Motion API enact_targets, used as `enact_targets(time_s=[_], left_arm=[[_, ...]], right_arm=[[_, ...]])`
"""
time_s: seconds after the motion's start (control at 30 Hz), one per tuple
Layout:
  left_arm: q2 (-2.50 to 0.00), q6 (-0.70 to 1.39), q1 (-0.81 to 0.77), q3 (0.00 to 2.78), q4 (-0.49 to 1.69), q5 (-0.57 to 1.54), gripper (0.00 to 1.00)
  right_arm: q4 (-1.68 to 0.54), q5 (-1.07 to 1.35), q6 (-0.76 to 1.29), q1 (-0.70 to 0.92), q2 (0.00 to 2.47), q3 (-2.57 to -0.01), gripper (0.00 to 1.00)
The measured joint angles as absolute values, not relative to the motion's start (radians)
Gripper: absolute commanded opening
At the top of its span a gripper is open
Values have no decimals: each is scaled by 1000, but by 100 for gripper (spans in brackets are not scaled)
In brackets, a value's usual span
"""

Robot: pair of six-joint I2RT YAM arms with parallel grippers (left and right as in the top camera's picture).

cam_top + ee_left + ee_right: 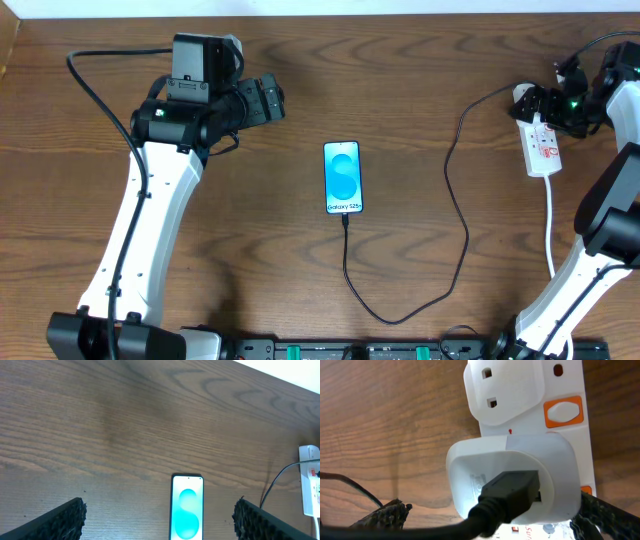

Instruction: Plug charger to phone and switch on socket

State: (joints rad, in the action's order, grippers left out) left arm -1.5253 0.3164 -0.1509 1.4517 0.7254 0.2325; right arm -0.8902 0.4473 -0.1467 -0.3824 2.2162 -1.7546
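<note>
Right gripper (487, 527) first: its jaws are spread as wide as they go and hold nothing, and it hovers just above the far end of the socket (572, 385), looking straight down on it. From here the socket's long axis runs up and away from my fingers (382, 516). In the overhead view it lies on the right side of the table (250, 260), pointing roughly from the far edge toward me. The charger (462, 230) leaves the white adapter (470, 460) seated in the socket, loops across the table and ends at the near short edge of the phone (342, 178), which lies in the middle, blue screen up. I judge it plugged in there, though the tip is too small to be sure. What remains, as I read it, is the switch. One orange switch (563, 411) sits beyond the adapter and to its right, and a sliver of another orange mark (586, 491) shows at the adapter's right side; that one probably governs the charger. My left gripper (270, 100), also open and empty, is well apart from the socket and faces the phone, so the press falls to the right arm.
</note>
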Motion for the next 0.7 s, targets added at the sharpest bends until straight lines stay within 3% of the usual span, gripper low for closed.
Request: enact_targets(time_s=[0.7], left_arm=[[-1525,316,-151,1452,725,233,94]], right_arm=[[-870,453,-158,-382,2207,-1732,99]])
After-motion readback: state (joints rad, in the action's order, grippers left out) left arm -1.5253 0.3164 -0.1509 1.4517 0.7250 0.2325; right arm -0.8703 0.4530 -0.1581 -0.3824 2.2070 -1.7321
